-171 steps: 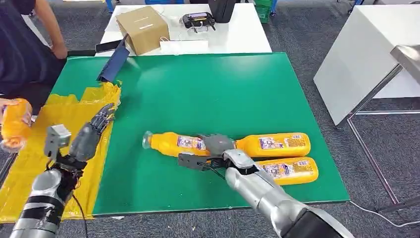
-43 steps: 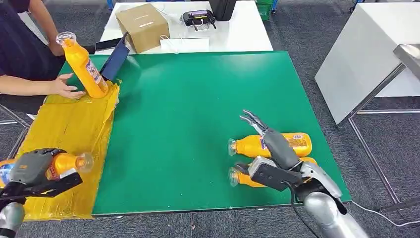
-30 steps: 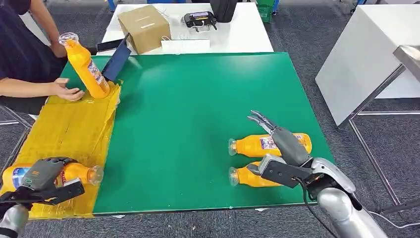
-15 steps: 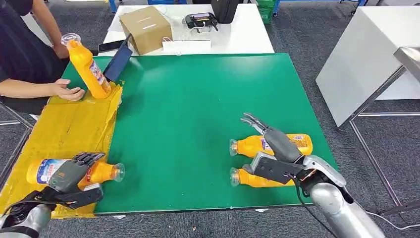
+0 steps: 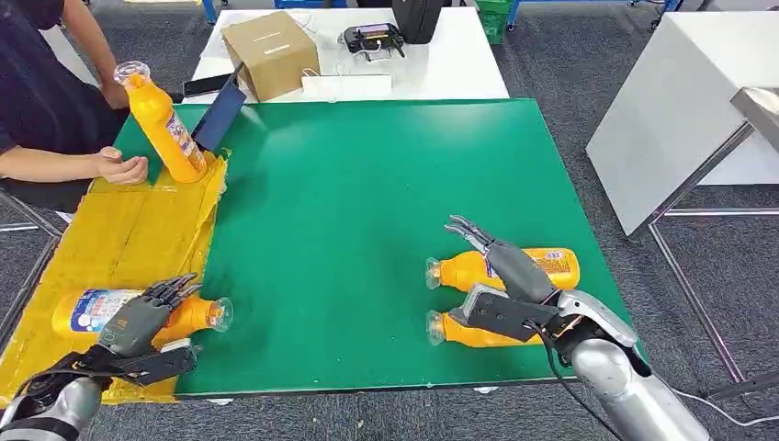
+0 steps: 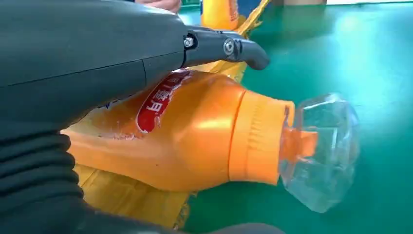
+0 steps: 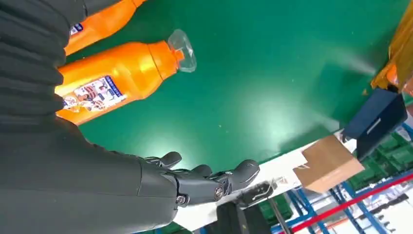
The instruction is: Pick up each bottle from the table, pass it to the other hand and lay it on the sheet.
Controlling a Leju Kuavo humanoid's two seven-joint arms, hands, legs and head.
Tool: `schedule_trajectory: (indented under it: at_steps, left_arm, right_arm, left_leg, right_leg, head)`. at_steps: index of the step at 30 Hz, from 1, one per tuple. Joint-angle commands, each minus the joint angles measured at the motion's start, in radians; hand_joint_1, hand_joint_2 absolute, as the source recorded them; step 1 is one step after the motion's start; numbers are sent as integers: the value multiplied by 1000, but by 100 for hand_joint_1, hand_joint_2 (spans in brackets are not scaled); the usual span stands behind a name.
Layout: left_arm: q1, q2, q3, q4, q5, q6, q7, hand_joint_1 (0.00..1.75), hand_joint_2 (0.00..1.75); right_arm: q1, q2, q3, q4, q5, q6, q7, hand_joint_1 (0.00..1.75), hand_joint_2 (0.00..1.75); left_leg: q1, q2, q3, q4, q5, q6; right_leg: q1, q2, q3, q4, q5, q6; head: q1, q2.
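Orange bottles lie side by side at the near right of the green table (image 5: 367,165), long axes across it, caps pointing toward the yellow sheet (image 5: 119,230). The right hand (image 5: 503,276) hovers over the near bottle (image 5: 459,329) and the far bottle (image 5: 478,269), fingers spread, holding nothing. The left hand (image 5: 138,322) rests open-fingered on a laid bottle (image 5: 92,308), cap overhanging the sheet's edge.

A cardboard box (image 5: 268,41) and a black device (image 5: 370,39) are being carried by a white table (image 5: 450,69) beyond the green worktop (image 5: 386,184). A dark blue case (image 5: 217,118) is standing at the worktop's far left edge.
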Motion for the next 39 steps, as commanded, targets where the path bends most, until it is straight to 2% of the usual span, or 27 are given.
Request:
schedule_trajectory:
  at_steps: [1,3,5,7,8,10,14,17,23,26,29,35,39]
  left_arm:
    - [-5,-79,69,78,90,76,-16,0,0]
    - [1,-153,172,8,206,92,-58,0,0]
    - [4,-209,242,-64,291,55,-67,0,0]
    - [7,-273,328,-135,449,6,-143,0,0]
    - [0,-305,371,-166,524,-31,-136,0,0]
    - [-18,-328,412,-200,626,-106,-138,0,0]
    - [-29,-348,446,-246,712,-168,-144,0,0]
    - [-20,-352,450,-260,714,-170,-144,0,0]
    - [-18,-356,451,-263,719,-180,-149,0,0]
    - [-16,-367,450,-276,741,-206,-143,0,0]
    - [-17,-367,433,-282,739,-217,-138,0,0]
    - [-16,-361,415,-289,743,-235,-126,0,0]
    - [-28,-358,408,-281,747,-243,-123,0,0]
  right_arm:
    - [-18,-71,95,63,69,19,14,0,175]
    - [47,-106,89,53,79,19,17,0,175]
    - [112,-125,68,45,102,3,15,0,175]
    - [155,-132,45,45,109,-4,9,0,175]
    - [185,-134,22,51,108,-5,11,0,175]
    - [221,-141,-15,60,111,-7,20,0,175]
    - [310,-149,-117,37,149,-44,35,0,175]
    - [327,-147,-132,18,154,-43,36,0,175]
    - [336,-142,-141,11,167,-40,47,0,175]
    - [376,-155,-167,-17,188,-47,60,0,175]
    - [405,-160,-197,-33,201,-63,71,0,175]
    - [396,-130,-246,-6,268,-80,94,0,175]
    - [390,-113,-268,27,296,-77,99,0,175]
  left_leg:
    - [0,0,3,-1,-1,0]
    - [1,0,5,-2,-2,-1]
    - [1,-6,6,-2,-2,-1]
    - [1,-5,2,0,-1,0]
    - [2,-8,4,0,-2,0]
    - [2,-5,0,0,-1,0]
    - [1,-6,1,2,-5,1]
    - [-1,-3,-2,0,-4,2]
    - [0,-2,1,1,-6,1]
    - [-1,-2,-2,0,-4,2]
    - [0,-3,1,1,-6,1]
    - [-2,-1,-3,0,-4,2]
    - [-1,-2,0,0,-5,1]
  right_leg:
    - [0,4,3,-1,0,-1]
    - [0,6,5,-2,-1,-1]
    - [0,1,7,-4,-2,-1]
    - [1,-1,2,-2,-1,0]
    - [1,-2,6,-3,-3,0]
    - [1,-1,2,-2,-2,0]
    - [1,0,3,-1,-4,0]
    - [0,1,-2,-2,-1,0]
    - [0,5,1,-1,-3,0]
    - [-1,2,-3,-1,-2,1]
    - [0,4,1,-1,-4,0]
    - [-1,2,-3,-1,-2,2]
    - [-1,4,0,-2,-3,1]
  head:
    - [0,0]
    - [0,0]
    - [0,0]
    - [0,0]
    - [0,0]
    - [0,0]
    - [0,0]
    - [0,0]
    - [0,0]
    - [0,0]
    - [0,0]
    - [0,0]
    - [0,0]
